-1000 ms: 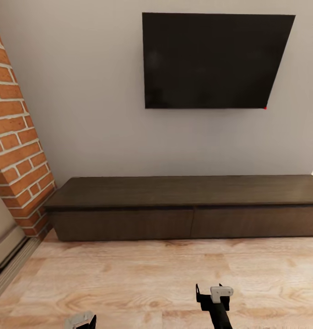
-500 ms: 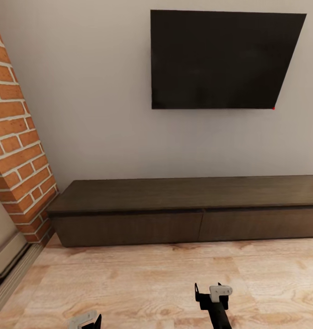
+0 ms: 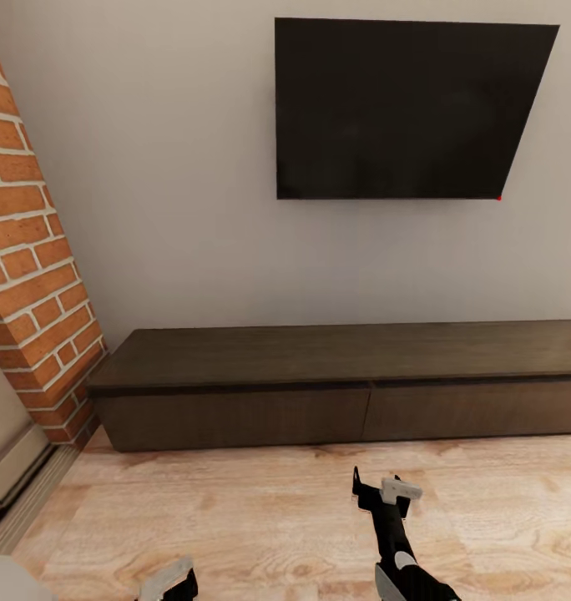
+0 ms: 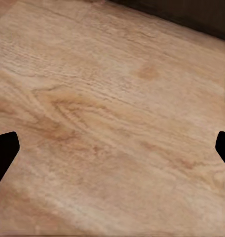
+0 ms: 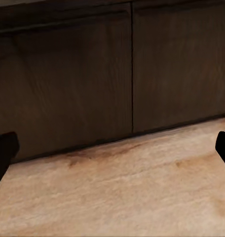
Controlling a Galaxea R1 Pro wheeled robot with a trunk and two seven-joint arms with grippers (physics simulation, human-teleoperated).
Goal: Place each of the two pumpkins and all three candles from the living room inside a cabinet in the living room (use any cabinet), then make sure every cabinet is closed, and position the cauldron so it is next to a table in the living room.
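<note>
The long, low dark brown cabinet (image 3: pixel 336 388) stands against the grey wall, its two flat drawer fronts closed and its top bare. My right gripper (image 3: pixel 384 494) is open above the wooden floor, a short way in front of the seam between the two fronts; the right wrist view faces those drawer fronts (image 5: pixel 127 69) with fingertips (image 5: pixel 4 153) wide apart. My left gripper (image 3: pixel 173 580) hangs low at the picture's bottom edge, open, and its wrist view looks down on floorboards (image 4: pixel 112 118). Pumpkins, candles and cauldron are out of view.
A black television (image 3: pixel 402 108) hangs on the wall above the cabinet. A red brick column (image 3: pixel 27 275) rises at the left, with a grey step (image 3: pixel 18 476) at its foot. Light wooden floor (image 3: pixel 260 517) lies between me and the cabinet.
The camera shifted at first, sliding the scene right, then held still. My right arm has stretched forward toward the cabinet, and the left gripper has come up slightly into view.
</note>
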